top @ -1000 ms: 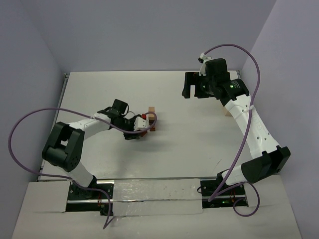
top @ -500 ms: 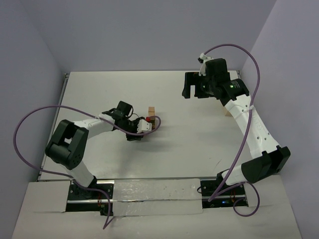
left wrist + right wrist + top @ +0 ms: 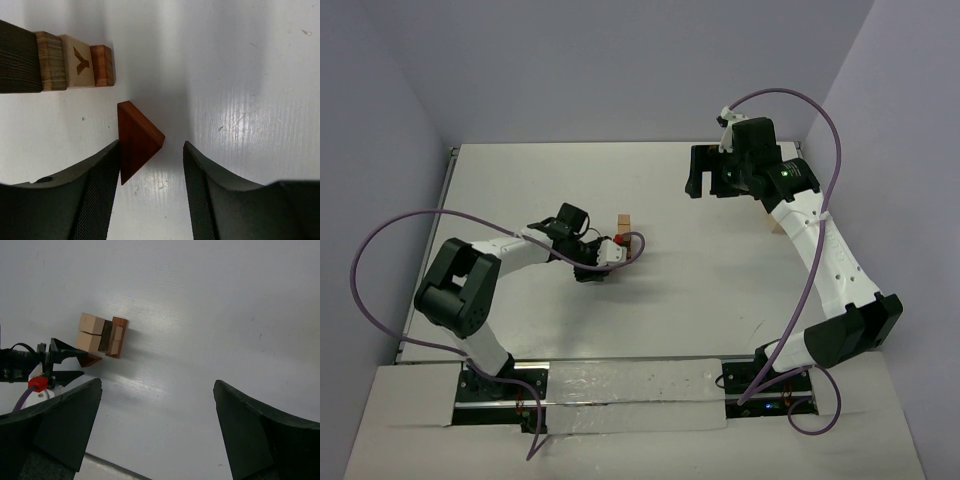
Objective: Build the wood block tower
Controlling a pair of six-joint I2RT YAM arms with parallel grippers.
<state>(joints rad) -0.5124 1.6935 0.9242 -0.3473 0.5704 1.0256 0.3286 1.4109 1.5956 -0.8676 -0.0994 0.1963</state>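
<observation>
White tabletop (image 3: 250,75), glossy, with fine scratches and streaks of reflected light, enclosed by plain lavender walls (image 3: 620,60).

Left gripper (image 3: 151,147): the jaws are dark with ridged inner faces. They stand apart and straddle a wedge (image 3: 139,140) without clamping it. The wedge is smooth reddish-brown wood, triangular, with a fine grain. Its flat back edge sits against or just beside the jaw on the left of the wrist view; contact cannot be confirmed. Its pointed corner is clear of the other jaw, with bare tabletop showing between them.

Just beyond the wedge, and apart from it, is the wood block tower (image 3: 75,62). It is a tight line of blocks touching face to face: one near-black with coarse grain, one tan with banded grain, one pale cube bearing a dark mark shaped like a Y, and one reddish-tan. Whether the line stands or lies cannot be determined.

Right gripper (image 3: 157,390): the jaws are spread wide with nothing between them. It is raised over the far right of the tabletop, well apart from the blocks.
</observation>
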